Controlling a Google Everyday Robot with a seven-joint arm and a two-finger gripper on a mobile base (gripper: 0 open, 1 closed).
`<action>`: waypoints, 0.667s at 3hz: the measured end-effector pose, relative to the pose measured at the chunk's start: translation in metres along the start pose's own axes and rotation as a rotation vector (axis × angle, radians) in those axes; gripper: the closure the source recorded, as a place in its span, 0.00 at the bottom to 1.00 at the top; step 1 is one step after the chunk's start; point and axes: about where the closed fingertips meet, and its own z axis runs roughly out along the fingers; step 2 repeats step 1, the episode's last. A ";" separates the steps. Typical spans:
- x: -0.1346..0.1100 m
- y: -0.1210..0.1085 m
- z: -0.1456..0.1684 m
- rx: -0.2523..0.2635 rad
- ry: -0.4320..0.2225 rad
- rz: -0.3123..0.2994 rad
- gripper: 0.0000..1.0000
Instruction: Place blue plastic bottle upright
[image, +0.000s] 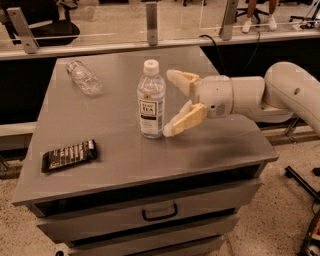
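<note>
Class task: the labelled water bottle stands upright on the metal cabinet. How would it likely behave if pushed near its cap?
Tall on a narrow base, the water bottle would probably tip from a high push. Its round sides suggest it may roll once down. The open claw sits just beside it.

Gripper (169, 104) at mid-scene, fingers (187, 119) spread wide apart, arm (280, 95) level, outstretched from the right.

I cannot read the dark print on the pale label (149, 109) of the clear blue plastic bottle (151, 86); my gripper (169, 104) hangs spread apart just to its right.
</note>
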 end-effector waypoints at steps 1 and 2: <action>-0.003 0.014 -0.031 0.075 0.067 0.014 0.00; -0.003 0.014 -0.031 0.075 0.067 0.014 0.00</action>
